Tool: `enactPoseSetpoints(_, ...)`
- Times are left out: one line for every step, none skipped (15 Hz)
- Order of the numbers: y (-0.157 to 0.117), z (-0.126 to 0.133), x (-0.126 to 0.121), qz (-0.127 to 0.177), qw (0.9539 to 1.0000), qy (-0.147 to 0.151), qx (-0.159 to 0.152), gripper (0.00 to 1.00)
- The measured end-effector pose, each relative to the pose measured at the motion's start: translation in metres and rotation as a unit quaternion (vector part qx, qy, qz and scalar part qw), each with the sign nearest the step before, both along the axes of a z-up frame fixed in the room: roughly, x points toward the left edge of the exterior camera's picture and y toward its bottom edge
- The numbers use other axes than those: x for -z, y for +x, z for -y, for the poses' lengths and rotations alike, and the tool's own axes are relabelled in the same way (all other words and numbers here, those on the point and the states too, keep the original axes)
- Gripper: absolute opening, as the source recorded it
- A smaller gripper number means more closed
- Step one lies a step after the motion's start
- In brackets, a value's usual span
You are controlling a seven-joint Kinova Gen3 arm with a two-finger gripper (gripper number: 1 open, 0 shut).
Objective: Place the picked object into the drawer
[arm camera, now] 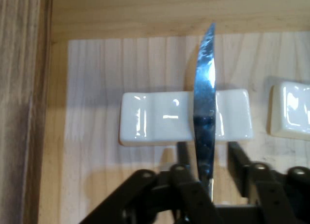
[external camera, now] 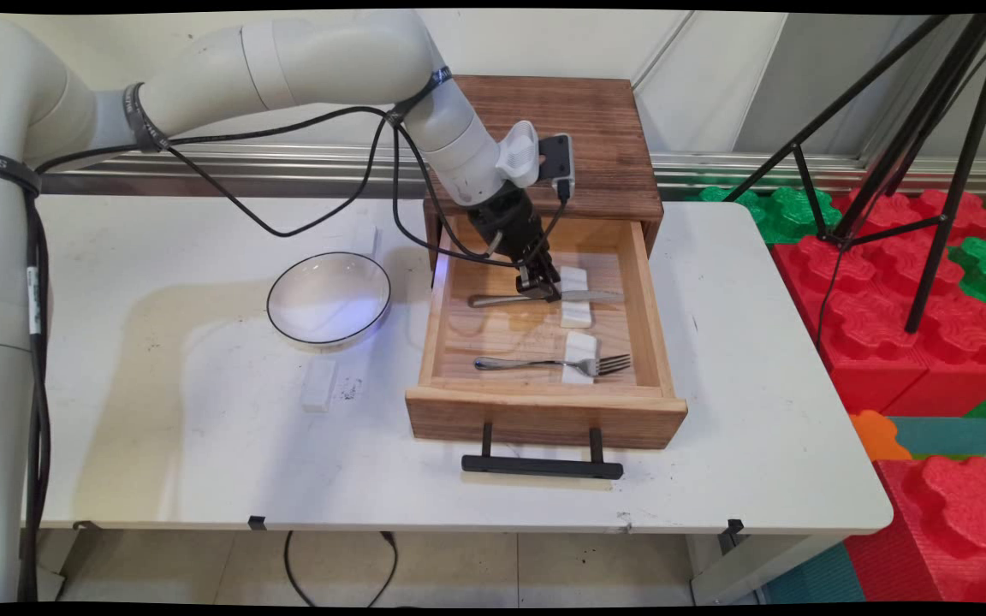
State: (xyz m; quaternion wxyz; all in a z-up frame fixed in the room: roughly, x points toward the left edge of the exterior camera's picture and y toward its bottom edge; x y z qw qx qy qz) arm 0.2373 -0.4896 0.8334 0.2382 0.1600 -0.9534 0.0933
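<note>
At the near edge of the white surface [external camera: 202, 479] the open wooden drawer [external camera: 544, 411] juts forward with its black handle [external camera: 542, 465], and to its left a small white block [external camera: 319, 384] lies just before a shallow white bowl [external camera: 329, 299]. Inside the drawer, nearest the front, a fork [external camera: 555, 364] lies with its neck across a white ceramic rest [external camera: 580, 357]; behind it the pincer [external camera: 539, 289] reaches down from the white arm, its fingers [arm camera: 183, 154] closed on the knife [arm camera: 205, 112], whose blade lies across a second white rest [arm camera: 155, 118]. Farther back stands the dark wooden cabinet [external camera: 596, 128].
</note>
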Motion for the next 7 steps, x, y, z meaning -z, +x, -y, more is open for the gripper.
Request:
enactPoseSetpoints(-0.0003,0.0005,0.0014,0.000,1.0000,0.000,0.000,1.00)
enactPoseSetpoints(-0.0010,0.0012,0.0028,-0.001,1.0000,-0.001,0.000,1.00)
enactPoseSetpoints(-0.0017,0.0018,0.0040,-0.002,1.0000,-0.002,0.000,1.00)
enactPoseSetpoints(-0.0024,0.0025,0.0047,-0.004,1.0000,-0.004,0.001,1.00)
enactPoseSetpoints(-0.0028,0.0030,0.0050,-0.005,1.0000,-0.005,0.001,1.00)
enactPoseSetpoints(-0.0032,0.0035,0.0053,-0.006,1.0000,-0.008,0.000,1.00)
enactPoseSetpoints(-0.0034,0.0039,0.0053,-0.007,0.9999,-0.010,0.000,1.00)
